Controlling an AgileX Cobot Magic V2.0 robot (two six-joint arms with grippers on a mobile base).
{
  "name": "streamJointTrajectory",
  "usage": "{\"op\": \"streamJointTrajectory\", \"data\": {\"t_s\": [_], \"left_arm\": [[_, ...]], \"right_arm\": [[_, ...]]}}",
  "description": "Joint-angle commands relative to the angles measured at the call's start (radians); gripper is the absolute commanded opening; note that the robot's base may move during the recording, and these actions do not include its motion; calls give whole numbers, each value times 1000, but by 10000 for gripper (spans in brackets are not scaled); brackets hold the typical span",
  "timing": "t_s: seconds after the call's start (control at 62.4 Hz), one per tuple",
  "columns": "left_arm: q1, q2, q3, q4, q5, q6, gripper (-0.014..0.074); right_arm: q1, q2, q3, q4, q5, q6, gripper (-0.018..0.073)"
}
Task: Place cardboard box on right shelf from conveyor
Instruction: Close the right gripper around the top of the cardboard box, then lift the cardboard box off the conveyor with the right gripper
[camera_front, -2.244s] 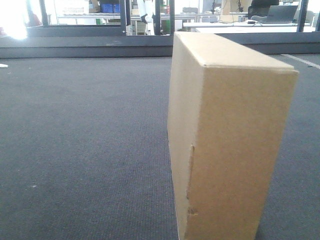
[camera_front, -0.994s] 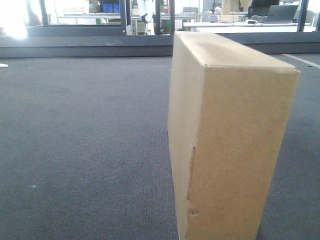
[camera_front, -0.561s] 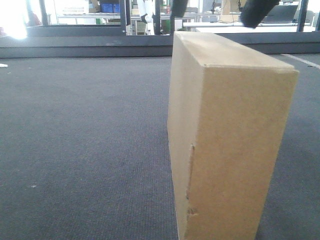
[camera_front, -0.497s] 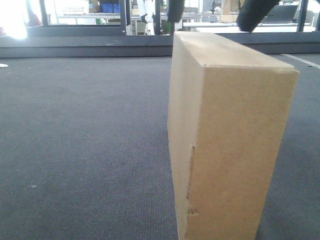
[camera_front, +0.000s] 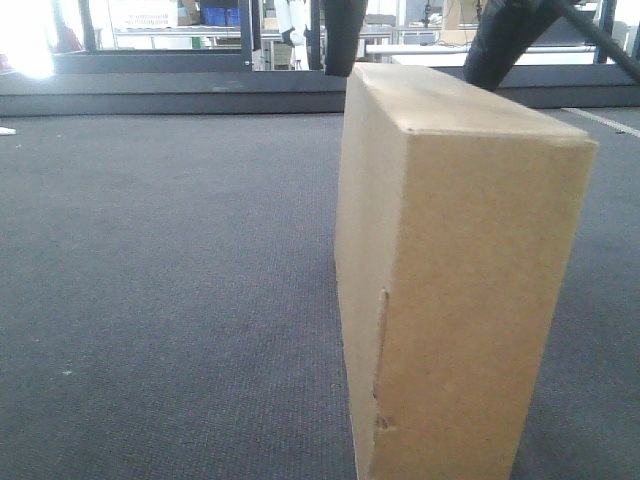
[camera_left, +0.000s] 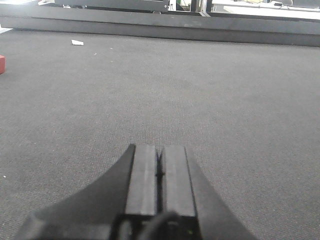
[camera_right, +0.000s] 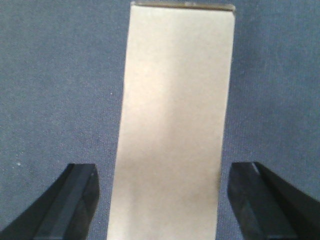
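Have right claw (camera_right: 170, 200) spread wide, gripping nothing, straddling box (camera_right: 176, 90) from above; stands on edge on belt (camera_front: 150, 260), long axis square to finger line. Left claw (camera_left: 160, 175) clenched empty, away from box

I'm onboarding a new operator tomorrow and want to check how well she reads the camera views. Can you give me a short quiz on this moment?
1. How does the right hand stand relative to the cardboard box?
A) shut on it
B) open, one finger on either side of it
C) out of view
2. True or false: the box lies flat on its broadest face on the conveyor.
3. Fill in: the left hand, low over bare conveyor and holding nothing, is ____ (open or shut).

Key: 1 B; 2 false, it stands on a narrow side; 3 shut.
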Motion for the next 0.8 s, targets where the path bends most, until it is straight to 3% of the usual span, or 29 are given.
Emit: {"op": "streamJointTrajectory", "data": {"t_s": [0.0,0.305,0.785], "left_arm": [[0,-5,6,-6,-85,0,-116],[0,-5,6,-6,-85,0,-116],[0,-5,6,-6,-85,0,-116]], "right_arm": [[0,-34,-13,-9,-26,7,623],[5,-17,39,47,-12,7,623],[22,7,39,58,2,18,623]]}}
